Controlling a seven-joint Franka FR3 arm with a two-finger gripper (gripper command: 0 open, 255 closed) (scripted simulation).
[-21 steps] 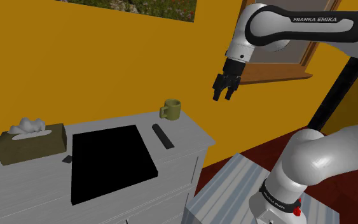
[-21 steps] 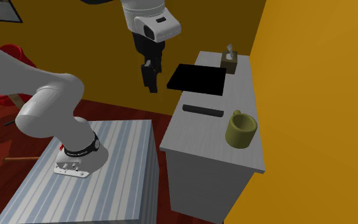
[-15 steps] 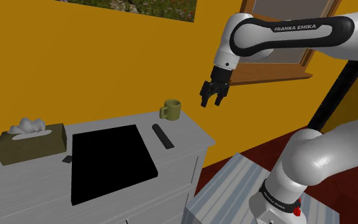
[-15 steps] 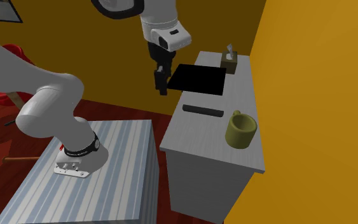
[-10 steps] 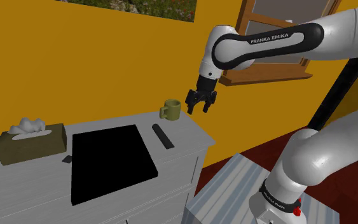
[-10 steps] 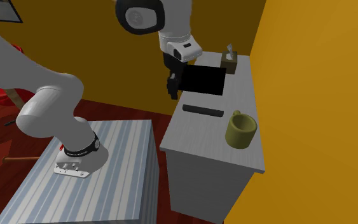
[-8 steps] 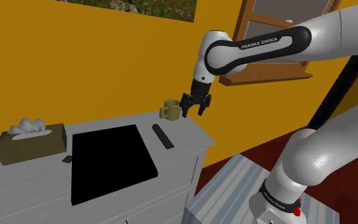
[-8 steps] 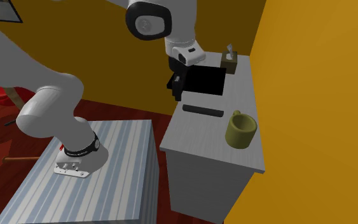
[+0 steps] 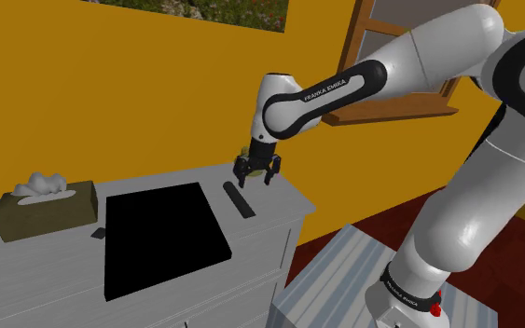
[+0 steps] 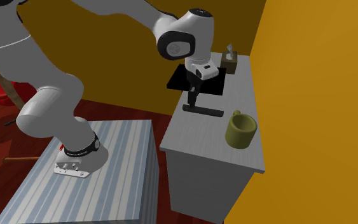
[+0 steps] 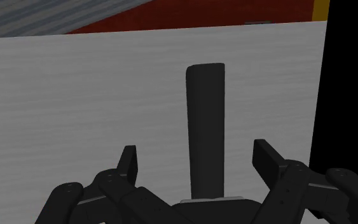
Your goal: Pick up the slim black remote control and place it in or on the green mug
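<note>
I am hovering my gripper [image 11: 196,153], fingers spread and touching nothing, just above the slim black remote [image 11: 205,114], which is lying flat on the grey cabinet top [image 10: 190,137] between the black panel [image 9: 162,238] and the green mug [image 10: 241,130], left of the mug in the second exterior view. I am judging it light, stiff and smooth, best pinched across its narrow width near mid-length

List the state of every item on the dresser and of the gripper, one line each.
Remote control: flat on the dresser, unheld.
Gripper: open, above the remote control, not touching.
Green mug: upright, looks empty.
Tissue box: tissue sticking out.
</note>
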